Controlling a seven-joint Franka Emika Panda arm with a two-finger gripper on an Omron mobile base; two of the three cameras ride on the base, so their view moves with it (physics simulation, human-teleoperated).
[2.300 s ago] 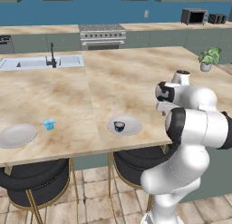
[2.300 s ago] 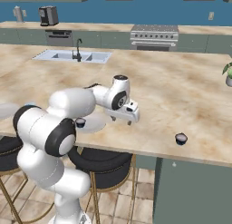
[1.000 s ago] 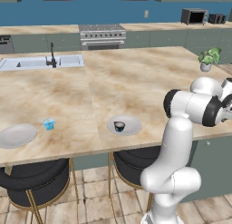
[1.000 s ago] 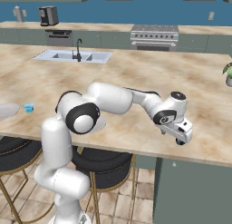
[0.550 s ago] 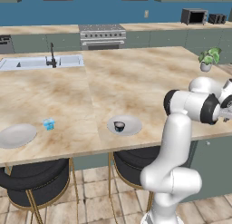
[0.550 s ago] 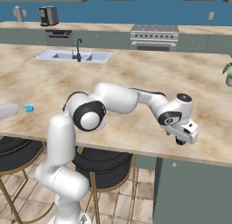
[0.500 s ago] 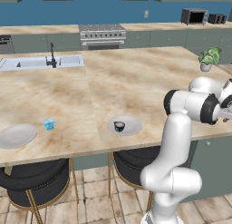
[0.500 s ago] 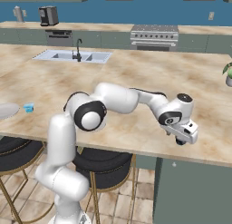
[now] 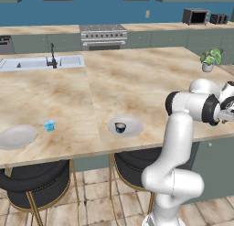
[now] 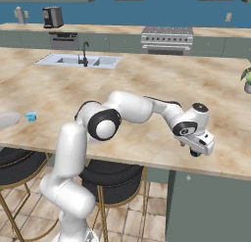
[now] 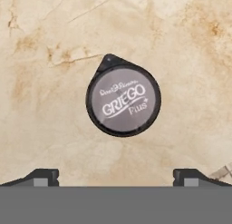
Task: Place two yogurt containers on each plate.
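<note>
The gripper [image 10: 196,151] hangs over the near right part of the table [image 10: 147,84], its jaws spread wide with nothing between them. In the hand view a dark yogurt cup [image 11: 123,102] sits on the marble below, seen from above (its lid reads "GRIEGO Plus"), ahead of the two fingertips [image 11: 43,177] and untouched. Farther left along the table, another dark cup [image 9: 120,127] rests on a pale plate [image 9: 132,128] near the front edge. Well beyond that, a light blue cup [image 9: 49,125] stands on the bare table just beside a second plate [image 9: 17,136]. A potted plant [image 9: 210,59] stands at the table's far right.
</note>
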